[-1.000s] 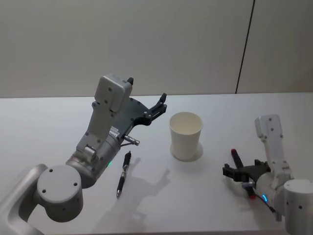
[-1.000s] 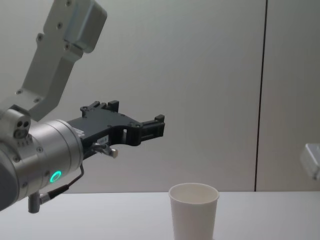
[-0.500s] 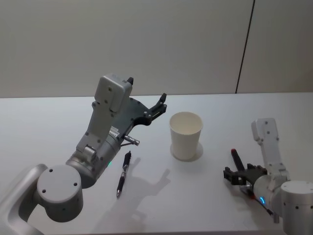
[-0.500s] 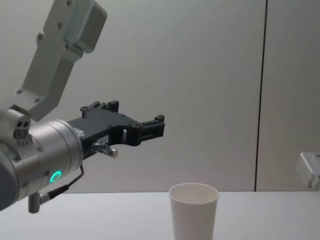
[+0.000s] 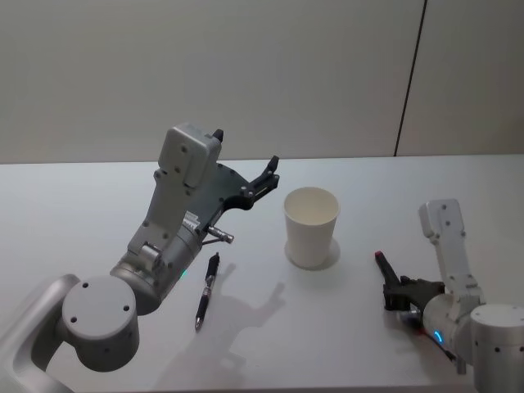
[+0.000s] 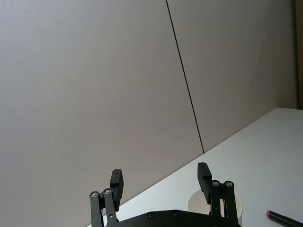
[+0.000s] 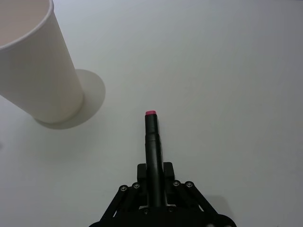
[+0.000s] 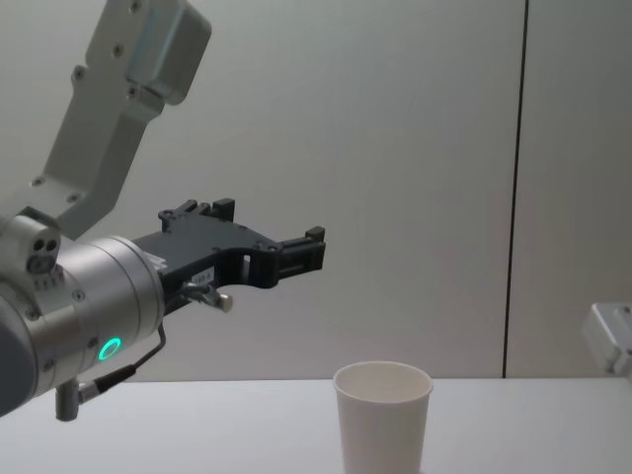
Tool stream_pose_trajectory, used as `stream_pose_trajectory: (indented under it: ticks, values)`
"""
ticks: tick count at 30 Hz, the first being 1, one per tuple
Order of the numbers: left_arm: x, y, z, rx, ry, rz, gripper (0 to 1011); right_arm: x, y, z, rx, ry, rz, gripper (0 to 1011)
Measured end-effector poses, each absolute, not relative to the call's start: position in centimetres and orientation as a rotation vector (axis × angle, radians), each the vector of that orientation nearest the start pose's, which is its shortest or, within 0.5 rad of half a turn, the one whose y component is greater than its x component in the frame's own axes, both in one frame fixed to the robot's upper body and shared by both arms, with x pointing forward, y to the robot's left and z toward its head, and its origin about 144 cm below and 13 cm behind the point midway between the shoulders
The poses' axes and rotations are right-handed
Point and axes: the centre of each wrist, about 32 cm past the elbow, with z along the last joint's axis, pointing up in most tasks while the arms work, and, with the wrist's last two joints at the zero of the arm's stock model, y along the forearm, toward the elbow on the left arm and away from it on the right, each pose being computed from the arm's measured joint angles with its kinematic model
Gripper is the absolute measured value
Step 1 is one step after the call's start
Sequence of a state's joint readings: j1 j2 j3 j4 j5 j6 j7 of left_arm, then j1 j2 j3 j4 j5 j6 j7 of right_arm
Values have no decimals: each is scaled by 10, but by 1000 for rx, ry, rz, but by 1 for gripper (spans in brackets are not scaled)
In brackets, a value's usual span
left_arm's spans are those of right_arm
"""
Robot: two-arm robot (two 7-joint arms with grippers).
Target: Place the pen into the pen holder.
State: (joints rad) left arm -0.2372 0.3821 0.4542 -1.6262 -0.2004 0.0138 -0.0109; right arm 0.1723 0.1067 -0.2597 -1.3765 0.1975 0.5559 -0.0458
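Note:
The pen holder, a white paper cup (image 5: 311,227), stands upright mid-table, also seen in the chest view (image 8: 382,415) and the right wrist view (image 7: 38,71). A black pen with a red end (image 5: 385,268) juts from my right gripper (image 5: 399,292), which is shut on it low over the table to the right of the cup. In the right wrist view the pen (image 7: 152,142) points past the cup's base, clear of it. My left gripper (image 5: 270,172) hangs open and empty in the air left of the cup, its fingers (image 6: 203,176) spread wide.
A second black pen (image 5: 207,291) lies on the white table (image 5: 344,344) under my left arm. A grey wall with a dark vertical seam (image 8: 513,188) closes the back. Bare table surrounds the cup.
My right gripper has swung the red-ended pen a little leftward toward the cup and shifted slightly nearer. The left arm, the cup and the pen on the table have not moved.

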Motion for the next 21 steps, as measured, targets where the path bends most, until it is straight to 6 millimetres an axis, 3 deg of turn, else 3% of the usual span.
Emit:
stream_pose_trajectory:
  ticks: [1, 4, 21]
  values:
    - [492, 198, 1204, 61, -268, 1124, 1003, 497, -184, 1127, -491, 439, -1325, 206]
    - [492, 198, 1204, 61, -268, 1124, 1003, 497, -184, 1127, -491, 439, -1324, 179]
    - [492, 198, 1204, 61, -268, 1124, 1003, 493, -187, 1131, -455, 408, -1332, 179]
